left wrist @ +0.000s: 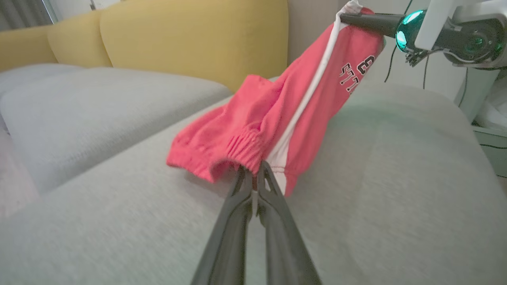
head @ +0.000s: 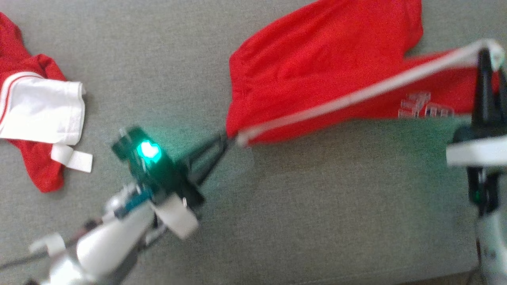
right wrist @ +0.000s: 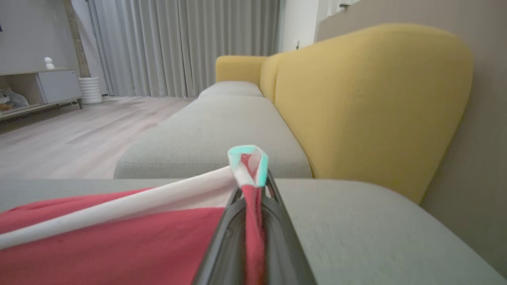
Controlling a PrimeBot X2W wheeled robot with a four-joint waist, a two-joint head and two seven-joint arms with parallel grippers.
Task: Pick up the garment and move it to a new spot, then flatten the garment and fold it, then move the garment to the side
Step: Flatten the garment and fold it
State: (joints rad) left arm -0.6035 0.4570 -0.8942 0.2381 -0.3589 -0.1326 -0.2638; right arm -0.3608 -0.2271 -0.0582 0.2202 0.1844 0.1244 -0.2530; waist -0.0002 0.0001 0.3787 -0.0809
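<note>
Now your left hand [head: 231,138] is pinched tight on the waistband corner of the red shorts [head: 324,63], and your right hand [head: 489,53] is clamped on the white-striped hem, the cloth stretched between them above the grey sofa cushion [head: 317,206].

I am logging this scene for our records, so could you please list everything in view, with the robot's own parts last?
red shorts: one, red with a white side stripe, stretched above the seat between both grippers
second garment: one, red and white, crumpled on the seat at the head view's left
sofa seat: one, grey, under both garments
back cushions: at least two, yellow, behind the seat
curtains: grey, far wall
floor: pale wood, beside the sofa
cabinet: one, white, by the far wall
ribbed pot: one, white, on the floor beside the cabinet
left gripper: one, dark, shut on the shorts' waistband
right gripper: one, dark, shut on the stripe's other end
</note>
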